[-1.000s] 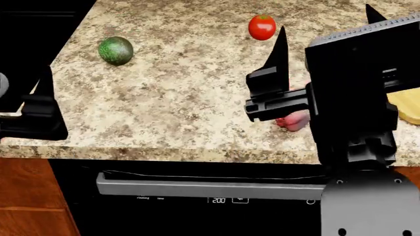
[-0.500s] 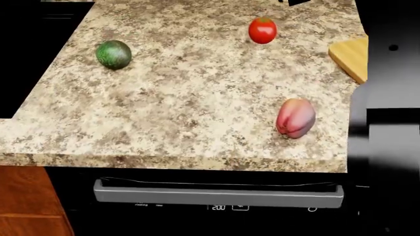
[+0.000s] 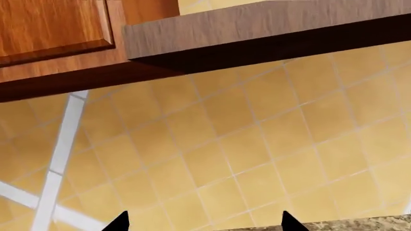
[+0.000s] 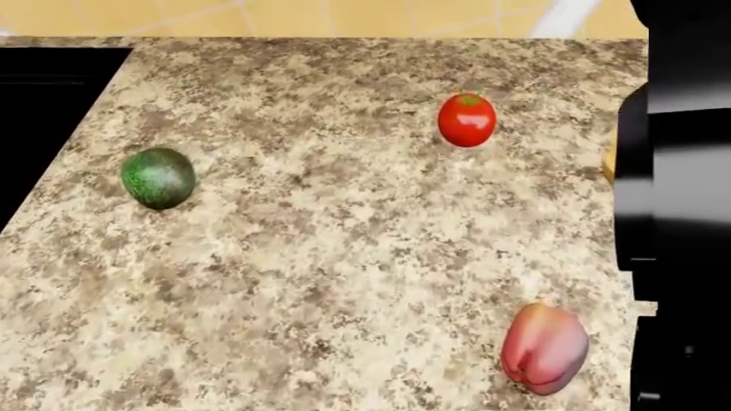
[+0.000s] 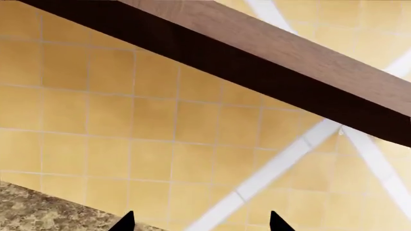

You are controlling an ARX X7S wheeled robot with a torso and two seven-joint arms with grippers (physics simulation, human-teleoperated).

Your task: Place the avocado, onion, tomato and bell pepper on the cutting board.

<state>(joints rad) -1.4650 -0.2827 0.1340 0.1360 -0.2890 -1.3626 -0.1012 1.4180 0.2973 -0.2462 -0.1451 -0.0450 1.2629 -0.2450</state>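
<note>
In the left wrist view we see one wooden cabinet [image 3: 57, 29] and one dark shelf underside [image 3: 270, 33] above a yellow tiled wall [image 3: 244, 144]. The left gripper [image 3: 204, 225] shows only two black fingertips, set apart with nothing between them. One sliver of speckled worktop [image 3: 359, 224] appears beside one tip.

In the head view we count three pieces of produce on the worktop [image 4: 320, 257]. One avocado [image 4: 157, 178] sits near the left edge. One tomato [image 4: 467, 120] stands toward the back, nearer the right edge. One bell pepper [image 4: 543, 347] lies near the front right corner. All three are well apart. A thin yellow sliver at the right edge, behind the black arm [image 4: 686, 171], may be the cutting board [image 4: 610, 161]; we cannot tell for sure. We see no onion.

In the right wrist view, the right gripper [image 5: 200, 222] also shows two tips apart, empty, before the tiled wall and one dark beam [image 5: 270, 62].
</note>
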